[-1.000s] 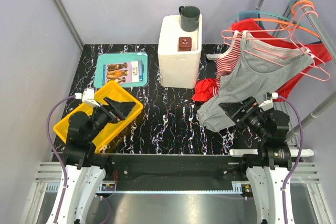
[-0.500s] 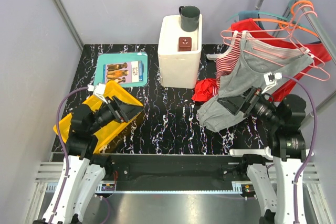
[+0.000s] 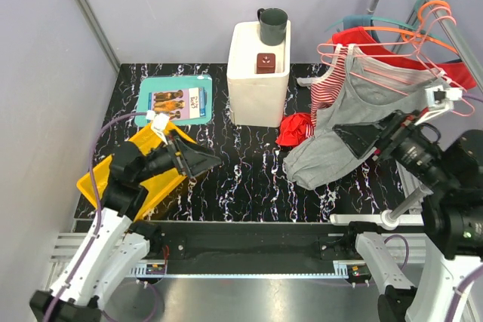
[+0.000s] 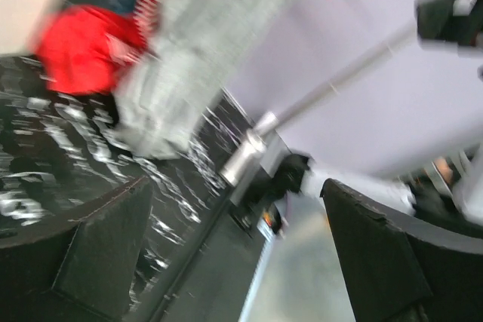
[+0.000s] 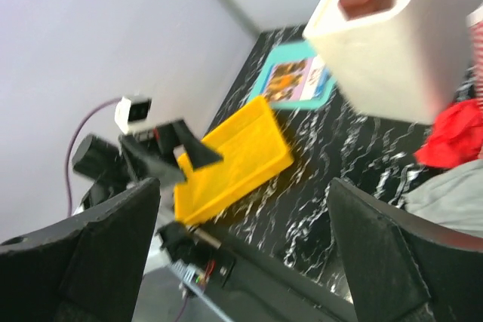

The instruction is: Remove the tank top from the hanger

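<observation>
We see the grey cotton tank top (image 3: 366, 103) hanging in full on its pink wire hanger (image 3: 423, 73) at the right, so none of the removal is done. Our right gripper (image 3: 351, 139) hovers spread and empty, close to the cloth. Our left gripper (image 3: 202, 160), likewise spread and empty, is well apart. Grasping the top and slipping both straps off remain.

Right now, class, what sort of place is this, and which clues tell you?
Most likely a robotics lab test cell staged as a wardrobe corner: plain grey panel walls, a marbled black table, and a clothes rail hung with a grey tank top on a pink hanger.
</observation>
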Motion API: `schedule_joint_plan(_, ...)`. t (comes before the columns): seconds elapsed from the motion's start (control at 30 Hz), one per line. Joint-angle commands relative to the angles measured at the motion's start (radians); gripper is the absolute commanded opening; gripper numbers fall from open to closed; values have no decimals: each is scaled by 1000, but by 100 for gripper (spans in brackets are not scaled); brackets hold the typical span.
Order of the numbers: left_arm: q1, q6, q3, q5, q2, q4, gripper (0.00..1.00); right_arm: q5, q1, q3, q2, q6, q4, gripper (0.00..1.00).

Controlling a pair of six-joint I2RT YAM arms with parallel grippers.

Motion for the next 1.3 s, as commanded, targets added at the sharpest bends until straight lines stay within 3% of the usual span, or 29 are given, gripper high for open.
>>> schedule_joint_plan(0.0, -195, 41, 84, -85, 87, 122, 99, 323, 6, 177, 77, -30, -145, 100)
schedule_joint_plan(0.13, -419, 93, 150, -190, 184, 142, 99, 517, 6, 184, 119, 39, -78, 100)
schedule_joint_plan(0.33, -548, 154, 234, -267, 285, 129, 98, 700, 6, 150, 214, 98, 55, 100)
schedule_joint_plan(0.53, -582, 173, 228, -305, 304, 131, 98, 861, 45, 159, 284, 61, 141, 100)
schedule_joint_plan(0.63, -585, 184, 216, -319, 305, 137, 98, 1024, 250, 161, 341, 24, 158, 100)
schedule_joint_plan(0.67, -585, 188, 215, -322, 307, 137, 98, 1174, 313, 165, 361, 9, 158, 100)
schedule_joint_plan(0.73, -587, 190, 215, -325, 311, 138, 98, 1317, 468, 158, 405, -20, 178, 100)
schedule_joint_plan(0.8, -587, 187, 216, -322, 317, 142, 98, 1440, 516, 136, 418, -8, 236, 100)
schedule_joint_plan(1.03, -591, 159, 193, -296, 287, 146, 98, 1652, 556, 87, 488, 59, 348, 97)
schedule_joint_plan(1.27, -591, 174, 168, -310, 205, 100, 98, 1672, 561, -2, 421, -32, 399, 97)
